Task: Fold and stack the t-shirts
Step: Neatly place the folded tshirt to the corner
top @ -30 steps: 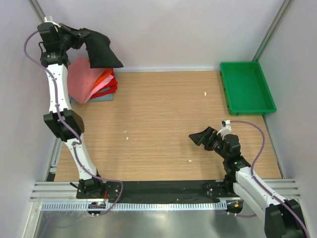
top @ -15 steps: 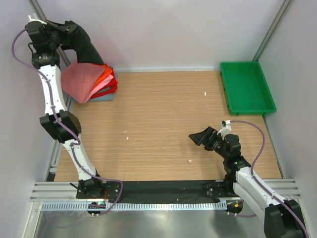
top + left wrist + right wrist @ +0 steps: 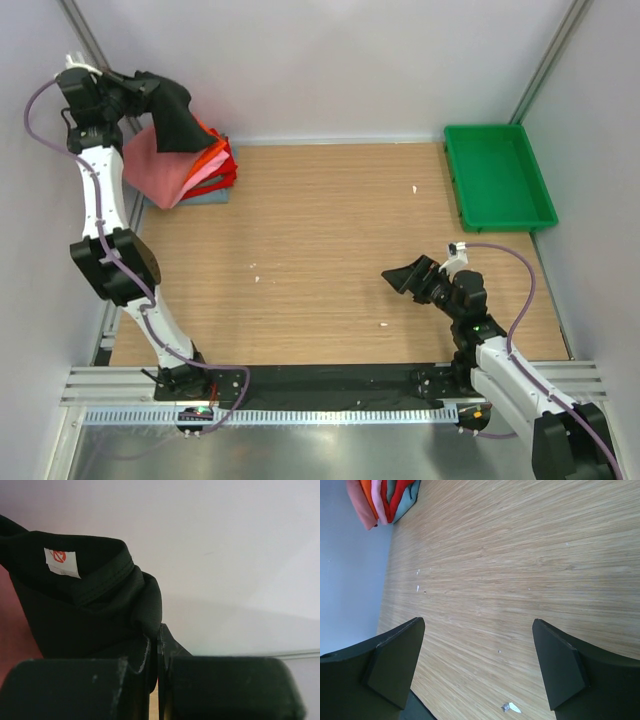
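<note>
A light wooden table [image 3: 330, 250] stands enclosed by plain pale walls [image 3: 350, 60].

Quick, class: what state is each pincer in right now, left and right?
Left pincer: closed, holding the black t-shirt.
Right pincer: open, holding nothing.

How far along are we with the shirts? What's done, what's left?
Done: a stack of folded shirts lies in the far-left corner, pink on top. In hand: the left fingers are shut on the black shirt, which hangs bunched over that stack. Left: land it on the stack, folded flat; its fold cannot be judged here. The right fingers are open over the table, holding nothing.
</note>
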Tool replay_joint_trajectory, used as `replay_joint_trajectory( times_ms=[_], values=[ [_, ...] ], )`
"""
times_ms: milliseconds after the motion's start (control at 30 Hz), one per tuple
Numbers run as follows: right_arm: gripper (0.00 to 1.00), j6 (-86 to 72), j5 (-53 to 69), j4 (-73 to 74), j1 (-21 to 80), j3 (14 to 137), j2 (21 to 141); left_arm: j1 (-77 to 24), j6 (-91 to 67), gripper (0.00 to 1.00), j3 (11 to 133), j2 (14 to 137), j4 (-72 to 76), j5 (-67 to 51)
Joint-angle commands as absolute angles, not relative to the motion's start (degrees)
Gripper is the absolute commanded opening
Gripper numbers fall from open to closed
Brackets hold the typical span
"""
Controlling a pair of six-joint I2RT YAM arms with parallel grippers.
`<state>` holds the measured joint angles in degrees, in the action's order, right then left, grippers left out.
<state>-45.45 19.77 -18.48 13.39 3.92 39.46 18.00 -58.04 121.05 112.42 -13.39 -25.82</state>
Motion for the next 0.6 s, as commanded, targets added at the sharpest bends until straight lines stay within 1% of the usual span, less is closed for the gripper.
replay_joint_trajectory(
  times_ms=[0,133,400,500,567],
  values=[
    [0.95,-45.6,20.5,-21.8,13.1,3.6,38.8,22.0,-54.8,0.00,115.3,108.6,-7.6,-27.8],
    [0.96,-45.7,20.7,-21.7,13.0,3.6,39.2,25.0,-56.2,0.00,111.2,109.5,-7.1,-31.4],
    [0.96,-45.6,21.2,-22.3,13.0,3.9,40.3,28.0,-55.9,0.00,109.9,111.1,-7.3,-35.1],
    [0.96,-45.6,21.4,-22.5,12.8,3.9,40.6,27.7,-55.3,0.00,112.5,114.2,-7.8,-35.9],
    [0.96,-45.5,21.4,-22.6,12.8,4.0,41.0,27.2,-56.2,0.00,117.4,116.2,-9.8,-36.5]
  ],
)
